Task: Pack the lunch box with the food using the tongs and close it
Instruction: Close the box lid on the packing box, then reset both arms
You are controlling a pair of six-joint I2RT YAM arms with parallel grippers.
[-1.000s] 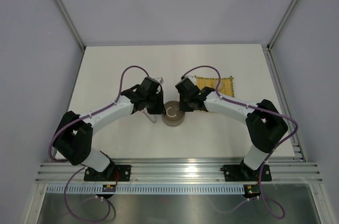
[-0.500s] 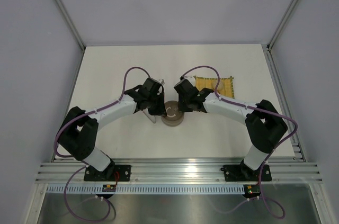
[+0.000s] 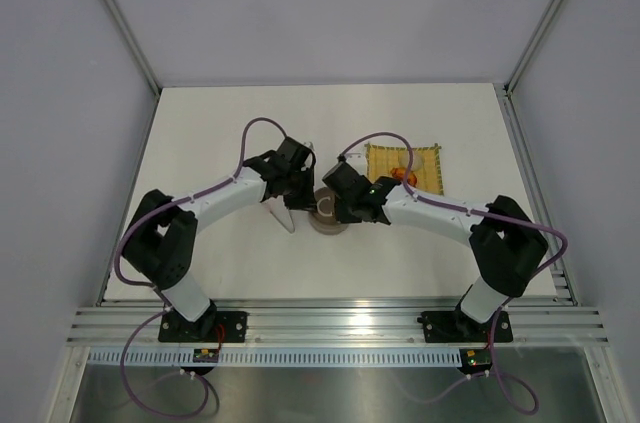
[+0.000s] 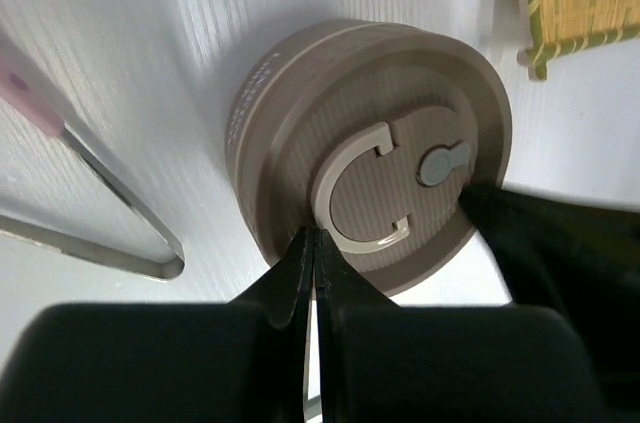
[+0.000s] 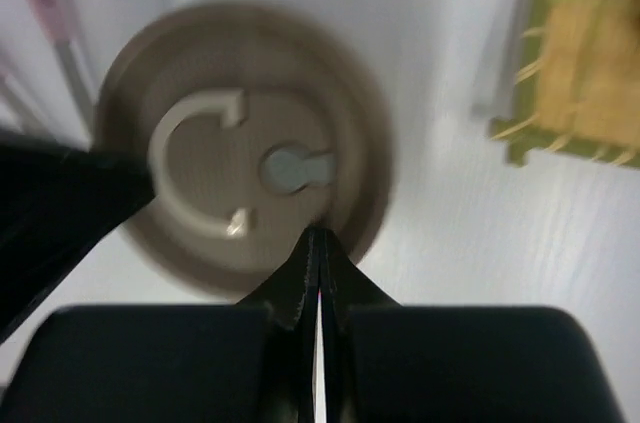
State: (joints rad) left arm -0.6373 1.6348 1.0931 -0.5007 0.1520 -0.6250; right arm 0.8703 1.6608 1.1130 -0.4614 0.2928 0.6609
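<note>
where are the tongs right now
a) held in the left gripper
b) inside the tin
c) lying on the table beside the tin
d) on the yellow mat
c: the tongs lie flat on the table next to the lidded tin, while the left gripper is shut with nothing in it, its tips at the lid's edge.

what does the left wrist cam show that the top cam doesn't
Only the left wrist view: the lid's grey button, and the shut left gripper with its tips at the lid's rim.
Only the top view: the left arm and right arm whole, and the full yellow mat with an orange food piece on it.
Both: the lunch box with its lid on, and the tongs lying beside it.
</note>
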